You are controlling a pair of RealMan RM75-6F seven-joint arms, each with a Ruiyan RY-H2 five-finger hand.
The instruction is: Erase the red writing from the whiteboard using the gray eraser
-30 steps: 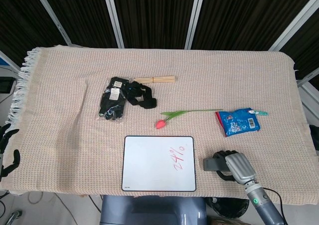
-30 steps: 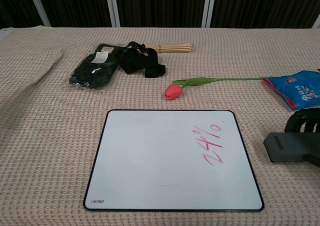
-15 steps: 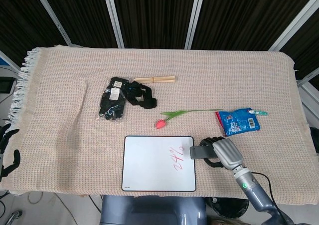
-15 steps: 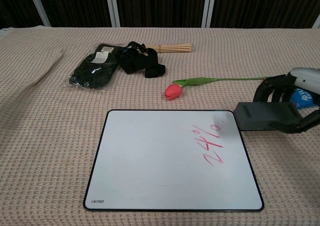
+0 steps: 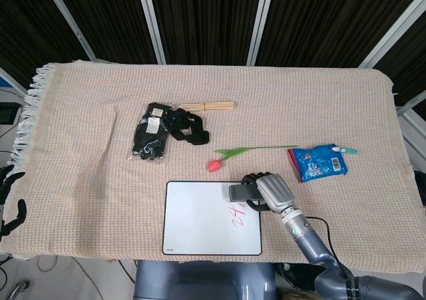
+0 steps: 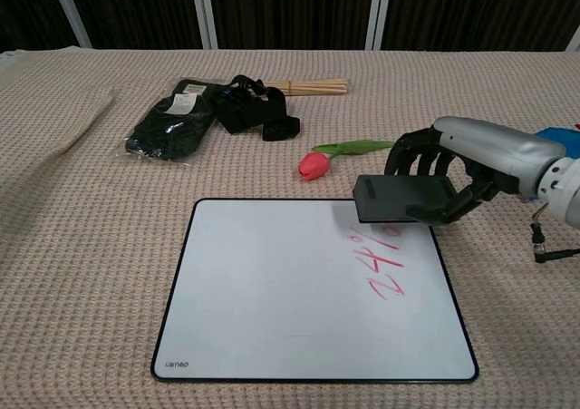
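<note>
The whiteboard [image 5: 200, 220] [image 6: 272, 291] lies near the table's front edge, with red writing [image 5: 237, 218] [image 6: 384, 262] on its right part. My right hand [image 5: 269, 191] [image 6: 462, 169] grips the gray eraser [image 5: 241, 193] [image 6: 403, 199] over the board's upper right corner, just above the top of the writing. Whether the eraser touches the board I cannot tell. My left hand [image 5: 9, 200] hangs off the table's left edge, fingers spread and empty.
A pink tulip [image 5: 229, 155] [image 6: 317, 163] lies just behind the board. A blue snack packet [image 5: 318, 161] is to the right. Black gloves in a bag [image 5: 152, 138] [image 6: 172, 126], a black strap [image 5: 188, 127] and wooden sticks [image 5: 208, 105] lie further back.
My right hand has carried the eraser leftward from the cloth right of the board to the board's upper right corner, over the top of the writing.
</note>
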